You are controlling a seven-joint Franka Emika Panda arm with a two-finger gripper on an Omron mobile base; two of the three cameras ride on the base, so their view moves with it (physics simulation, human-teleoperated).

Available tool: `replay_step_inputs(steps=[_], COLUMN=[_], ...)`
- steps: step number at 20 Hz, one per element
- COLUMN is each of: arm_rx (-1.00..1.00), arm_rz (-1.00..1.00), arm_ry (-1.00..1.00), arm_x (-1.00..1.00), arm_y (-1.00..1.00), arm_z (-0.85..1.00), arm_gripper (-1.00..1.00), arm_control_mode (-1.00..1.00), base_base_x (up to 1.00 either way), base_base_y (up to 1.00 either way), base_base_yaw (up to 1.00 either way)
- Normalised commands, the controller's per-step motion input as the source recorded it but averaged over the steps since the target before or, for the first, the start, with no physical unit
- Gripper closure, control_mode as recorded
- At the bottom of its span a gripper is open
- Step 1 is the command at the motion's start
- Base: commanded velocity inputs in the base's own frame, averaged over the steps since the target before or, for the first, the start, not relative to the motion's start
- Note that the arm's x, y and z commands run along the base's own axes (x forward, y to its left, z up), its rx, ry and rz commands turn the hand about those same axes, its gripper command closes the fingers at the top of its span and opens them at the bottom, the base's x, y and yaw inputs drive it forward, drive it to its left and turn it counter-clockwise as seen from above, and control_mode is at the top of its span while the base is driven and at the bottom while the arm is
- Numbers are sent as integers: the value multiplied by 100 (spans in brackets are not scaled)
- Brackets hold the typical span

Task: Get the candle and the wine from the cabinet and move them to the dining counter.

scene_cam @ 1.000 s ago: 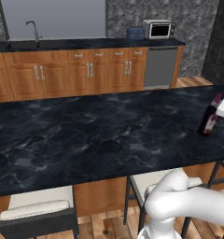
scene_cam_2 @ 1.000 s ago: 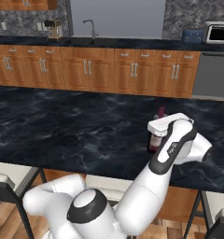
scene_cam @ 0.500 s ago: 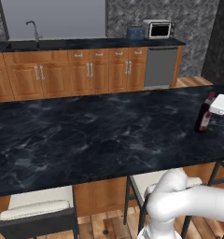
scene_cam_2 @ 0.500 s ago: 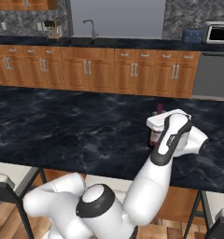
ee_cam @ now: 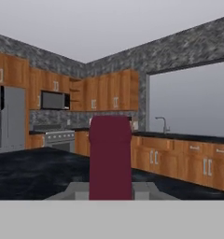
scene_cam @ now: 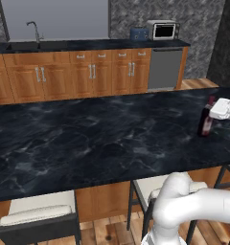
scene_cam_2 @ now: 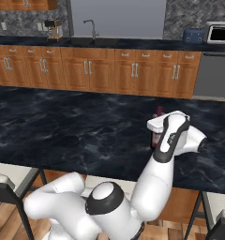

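Standing upright on dining counter point(scene_cam: 97, 129): dark wine point(scene_cam: 206, 119), red-topped.

White arm reaches forward, elbow bent, wrist level; gripper point(ee_cam: 110, 189) points sideways, fingers clamped on the wine point(ee_cam: 110, 156) neck top.

Along the back wall runs a narrow black worktop point(scene_cam: 88, 45) over wooden base cabinets point(scene_cam: 64, 76). A sink with a curved faucet point(scene_cam: 34, 30) sits at its left part, and a blue toaster point(scene_cam: 138, 33) stands just beside a microwave point(scene_cam: 161, 30) at its right end. Below them is a grey dishwasher point(scene_cam: 166, 69). A coffee machine point(scene_cam_2: 52, 29) stands left of the faucet. Cushioned stools point(scene_cam: 38, 215) stand on the wooden floor point(scene_cam: 112, 232).
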Motion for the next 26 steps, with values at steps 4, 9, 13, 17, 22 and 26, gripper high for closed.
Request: replay_step_inputs(steps=[4,9,13,17,22,26], arm_rx=[-1,0,0,0,0,0], arm_rz=[0,0,0,0,0,0], arm_ry=[2,0,0,0,0,0], arm_x=[19,12,9,12,14,9], arm_y=[0,0,0,0,0,0], arm_z=[-38,-39,-36,-38,-33,-19], arm_gripper=[100,100,100,100,100,100], arm_control_mode=[-100,-100,-100,-100,-100,-100], base_base_x=[0,0,0,0,0,0], base_base_y=[0,0,0,0,0,0], base_base_yaw=[0,0,0,0,0,0])
